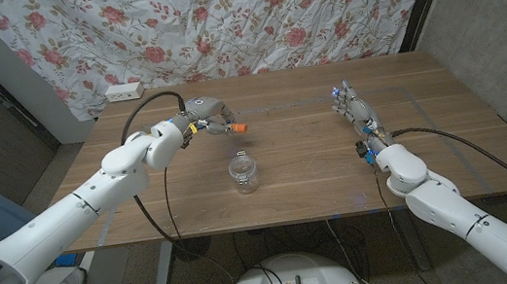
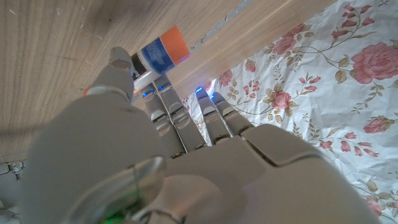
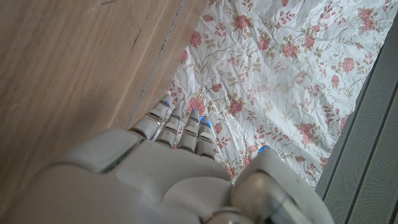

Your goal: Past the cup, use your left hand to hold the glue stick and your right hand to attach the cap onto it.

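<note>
Wood-grain desk point(image 1: 304, 155), smooth and brown, carries a clear round cup point(image 1: 244, 174) near its middle. Past the cup, the left robot hand point(image 1: 208, 117) grips a cylindrical glue stick point(image 1: 235, 125) with a blue label and orange end. The right robot hand point(image 1: 351, 104) stands well apart toward the desk's right side, fingers straight, holding nothing. Bare wood lies between them.

We see a clear glass cup point(image 1: 245, 173) standing on the wooden table point(image 1: 306, 169), near the front. Behind it, our left hand point(image 1: 208, 116) holds the orange-tipped glue stick point(image 1: 233, 125). Our right hand point(image 1: 352, 105) is far off to the right.
</note>
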